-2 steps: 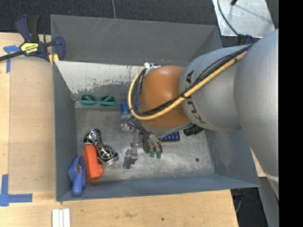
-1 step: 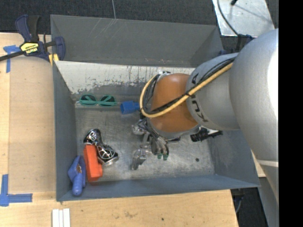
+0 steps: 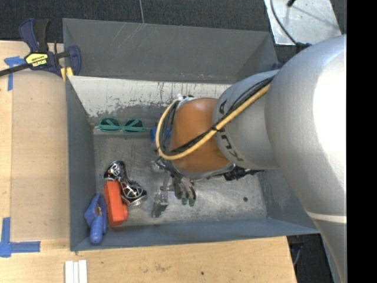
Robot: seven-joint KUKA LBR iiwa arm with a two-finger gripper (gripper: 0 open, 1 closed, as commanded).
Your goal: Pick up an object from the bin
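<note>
One camera looks steeply down on the bin [image 3: 79, 158] from its near side, fairly close.

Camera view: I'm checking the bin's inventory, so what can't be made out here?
Bin floor beneath the orange wrist cover: hidden by the arm.
Blue thing at the cover's left edge: mostly covered, kind unclear.
Shiny black-and-silver thing beside the orange thing: too small to identify.
</note>
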